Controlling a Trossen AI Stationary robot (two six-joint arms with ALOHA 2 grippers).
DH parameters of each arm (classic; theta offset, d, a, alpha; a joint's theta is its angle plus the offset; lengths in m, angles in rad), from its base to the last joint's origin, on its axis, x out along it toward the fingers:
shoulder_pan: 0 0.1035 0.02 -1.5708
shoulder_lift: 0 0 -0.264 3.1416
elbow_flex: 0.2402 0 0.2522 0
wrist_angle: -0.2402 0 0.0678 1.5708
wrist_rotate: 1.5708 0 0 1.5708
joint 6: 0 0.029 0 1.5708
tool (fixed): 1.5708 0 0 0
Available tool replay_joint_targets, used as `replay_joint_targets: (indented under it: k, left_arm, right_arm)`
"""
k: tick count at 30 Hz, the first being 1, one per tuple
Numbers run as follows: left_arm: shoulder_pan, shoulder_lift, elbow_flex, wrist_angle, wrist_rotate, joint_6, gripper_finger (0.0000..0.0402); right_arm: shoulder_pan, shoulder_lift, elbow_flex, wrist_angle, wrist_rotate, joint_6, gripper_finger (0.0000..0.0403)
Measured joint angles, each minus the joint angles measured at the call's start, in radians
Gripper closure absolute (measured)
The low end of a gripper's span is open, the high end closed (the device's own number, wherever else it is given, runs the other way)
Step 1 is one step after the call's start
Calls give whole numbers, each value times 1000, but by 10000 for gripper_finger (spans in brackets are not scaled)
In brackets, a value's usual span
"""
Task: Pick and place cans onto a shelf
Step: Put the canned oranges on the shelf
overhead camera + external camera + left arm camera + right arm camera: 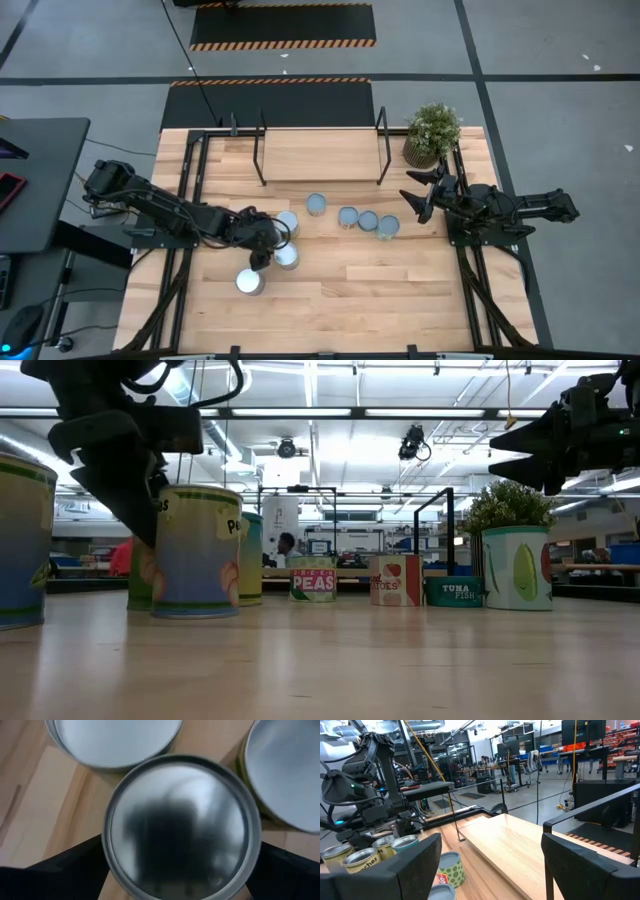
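Several tin cans stand upright on the table. My left gripper (262, 240) points down over a left group of cans and is open. Its fingers (65, 870) stand on either side of one silver-topped can (180, 825), which the gripper partly hides in the high view. Beside it are cans (287, 222), (286, 256) and, nearer, (250, 283). Further cans stand in a row (316, 204), (348, 216), (388, 228). The light-wood shelf (320, 155) with black posts is at the far edge. My right gripper (420, 195) is open and empty, raised at the right, near the plant. My left gripper comes from above, pointing down, with one finger on each side of the can's round wall below its rim (107, 845). The can's top hides the fingers' inner faces, so I cannot tell whether they touch it. The can stands on the table.
A potted green plant (432, 133) stands at the far right corner beside the shelf. Black frame rails (190, 200) run along both table sides. The table's near half (400, 300) is bare wood except for cans at its left. In the right wrist view the shelf board (520, 845) lies ahead.
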Motion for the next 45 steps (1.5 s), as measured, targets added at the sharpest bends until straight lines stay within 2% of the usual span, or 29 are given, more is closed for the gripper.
replay_joint_targets:
  k: [19,27,30,33,37,45]
  left_arm:
    - [0,0,0,35,-11,-31,17]
    - [0,-1,0,35,-19,-27,80]
    - [0,-12,1,24,16,-27,91]
    - [3,-27,33,-76,64,-32,87]
    - [4,-76,101,-247,73,-33,80]
    - [100,-130,291,-496,-50,88,81]
  right_arm:
    - [0,0,0,0,0,0,53]
    - [0,0,0,0,0,0,53]
    - [0,0,0,0,0,0,53]
    - [0,0,0,0,0,0,53]
    - [0,0,0,6,0,0,53]
    - [0,0,0,32,0,0,53]
